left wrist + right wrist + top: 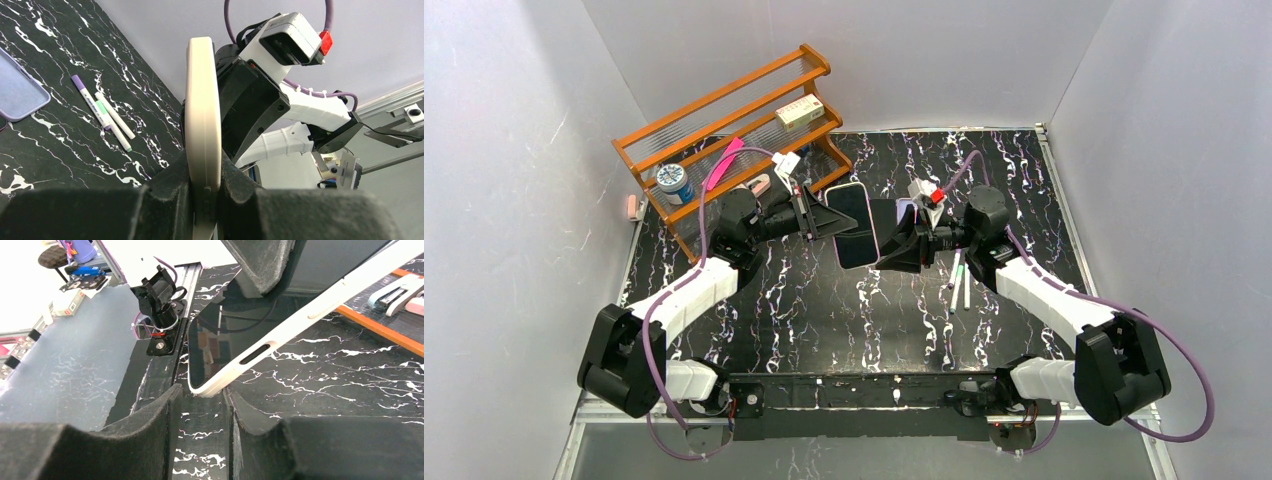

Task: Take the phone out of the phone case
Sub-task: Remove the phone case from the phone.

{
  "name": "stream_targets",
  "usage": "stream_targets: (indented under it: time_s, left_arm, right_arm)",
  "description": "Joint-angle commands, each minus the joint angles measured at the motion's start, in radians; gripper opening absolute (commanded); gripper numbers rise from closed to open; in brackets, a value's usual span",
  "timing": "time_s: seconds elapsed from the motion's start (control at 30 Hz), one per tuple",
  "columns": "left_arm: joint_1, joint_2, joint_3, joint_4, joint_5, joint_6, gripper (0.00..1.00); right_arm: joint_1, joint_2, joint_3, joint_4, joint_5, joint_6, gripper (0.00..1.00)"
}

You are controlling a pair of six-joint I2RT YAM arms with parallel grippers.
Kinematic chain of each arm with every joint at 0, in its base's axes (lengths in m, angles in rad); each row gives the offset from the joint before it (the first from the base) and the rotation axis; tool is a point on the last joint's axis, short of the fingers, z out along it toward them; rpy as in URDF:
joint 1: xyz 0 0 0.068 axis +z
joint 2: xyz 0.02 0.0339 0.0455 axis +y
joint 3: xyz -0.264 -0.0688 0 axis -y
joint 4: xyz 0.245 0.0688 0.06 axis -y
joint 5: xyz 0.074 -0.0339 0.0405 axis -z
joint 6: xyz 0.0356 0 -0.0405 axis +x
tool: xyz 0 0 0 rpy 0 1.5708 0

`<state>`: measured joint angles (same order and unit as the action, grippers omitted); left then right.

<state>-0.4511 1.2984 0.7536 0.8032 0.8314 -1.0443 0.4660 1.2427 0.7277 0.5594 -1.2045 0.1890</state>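
The phone (854, 225), cream-edged with a dark screen, hangs above the table between the two arms. My left gripper (809, 215) is shut on its one long side, and in the left wrist view the phone's edge (202, 110) stands upright between the pads of that gripper (205, 185). My right gripper (894, 248) is open. Its jaws (202, 400) stand to either side of the phone's free corner (215, 385), with a gap on the left side. The lilac phone case (17, 90) lies empty on the table, partly behind the right gripper (905, 209).
Pens (959, 285) lie on the marble table right of centre, also seen in the left wrist view (102, 112). An orange wooden rack (724, 130) with small items stands at the back left. White walls close in on both sides.
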Motion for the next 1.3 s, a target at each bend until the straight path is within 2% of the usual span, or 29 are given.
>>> stream_targets:
  time_s: [0.0, 0.3, 0.47, 0.63, 0.77, 1.0, 1.17, 1.27]
  left_arm:
    - [-0.001, -0.036, 0.044, 0.031, 0.003, 0.025, 0.00]
    - [-0.023, -0.041, 0.049, 0.030, 0.009, 0.012, 0.00]
    - [-0.038, -0.039, 0.051, 0.030, 0.023, -0.042, 0.00]
    - [-0.044, -0.042, 0.057, 0.030, 0.037, -0.093, 0.00]
    - [-0.046, -0.030, 0.066, 0.030, 0.045, -0.132, 0.00]
    - [-0.052, -0.031, 0.075, 0.030, 0.046, -0.143, 0.00]
    - [-0.055, -0.036, 0.077, 0.030, 0.044, -0.142, 0.00]
    - [-0.055, -0.036, 0.070, 0.030, 0.042, -0.134, 0.00]
  right_arm:
    - [0.012, -0.017, 0.017, 0.089, -0.032, 0.051, 0.42]
    - [0.022, 0.012, 0.039, 0.089, -0.027, 0.050, 0.35]
    - [0.027, 0.048, 0.061, 0.068, -0.022, 0.012, 0.24]
    - [0.040, 0.061, 0.097, -0.023, -0.017, -0.096, 0.12]
    - [0.059, 0.064, 0.121, -0.117, -0.002, -0.233, 0.09]
    - [0.070, 0.078, 0.157, -0.208, 0.062, -0.346, 0.02]
    - [0.069, 0.083, 0.164, -0.205, 0.134, -0.353, 0.01]
    - [0.070, 0.079, 0.146, -0.157, 0.154, -0.299, 0.01]
